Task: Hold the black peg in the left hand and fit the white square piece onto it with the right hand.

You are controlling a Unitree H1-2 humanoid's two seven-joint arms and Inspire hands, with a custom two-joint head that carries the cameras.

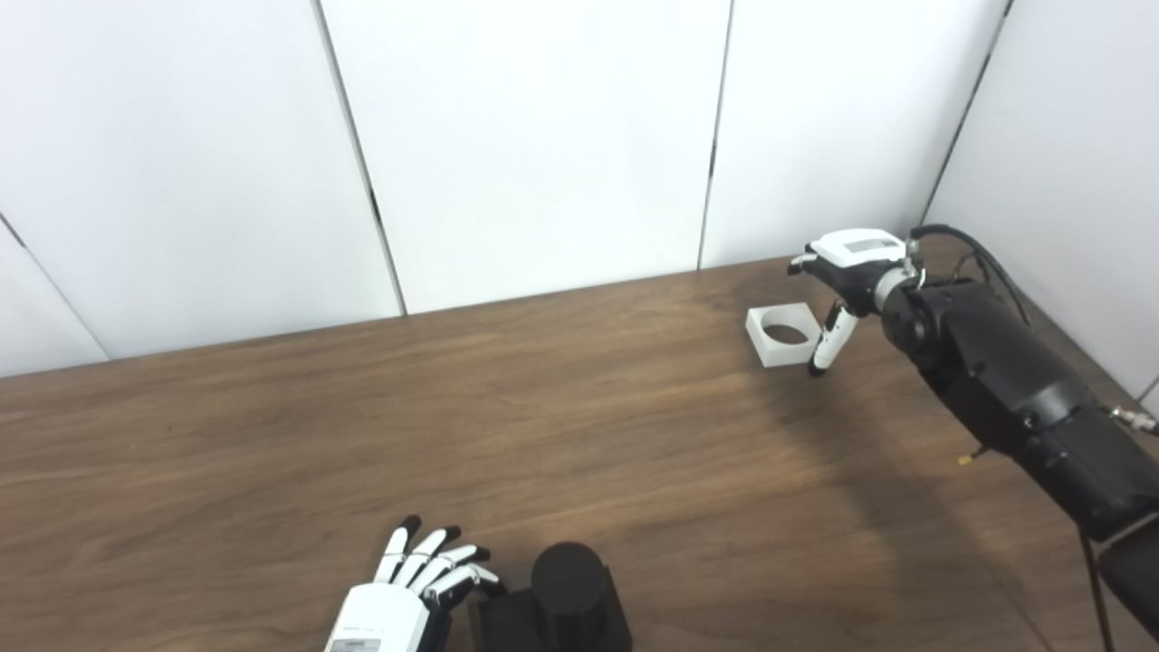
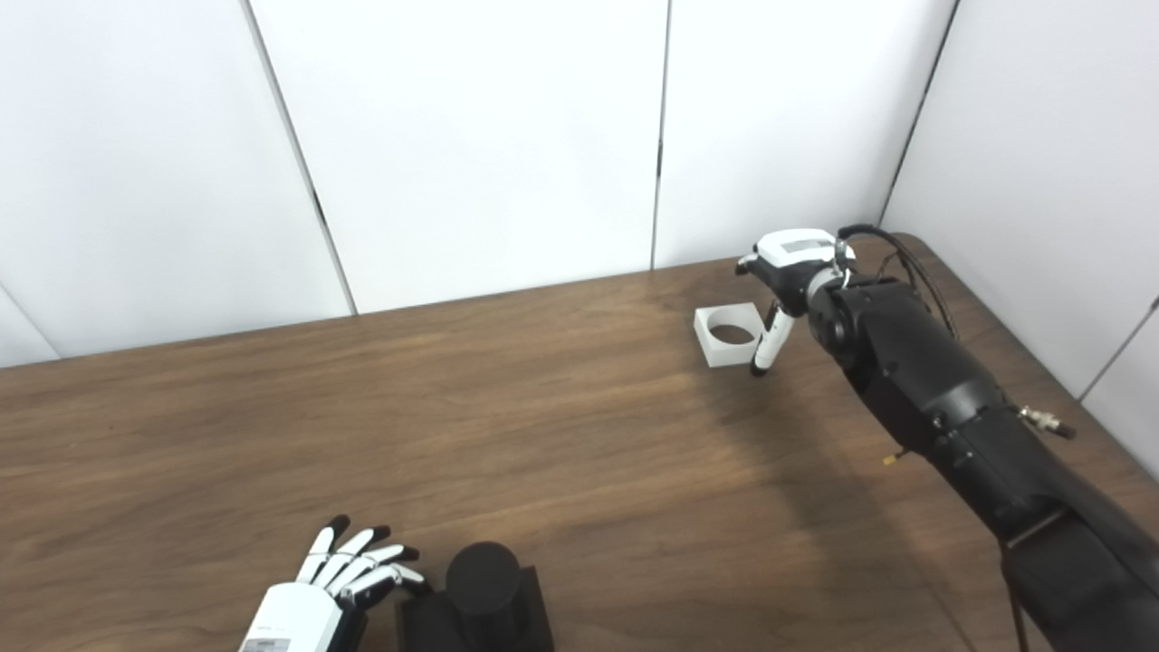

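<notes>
Left eye view: black peg (image 1: 569,580) stands upright on its black square base (image 1: 552,625) at the near edge of the wooden tabletop (image 1: 453,435). Left hand (image 1: 412,584) sits just beside the base, fingers spread, holding it. White square piece (image 1: 784,333) with a round hole lies far right on the tabletop, well apart from the peg.

Right eye view: right hand (image 2: 786,272) hovers at the piece's right edge, one finger (image 2: 768,349) pointing down against its side; fingers apart, nothing gripped. White wall panels (image 2: 471,136) stand behind the tabletop.
</notes>
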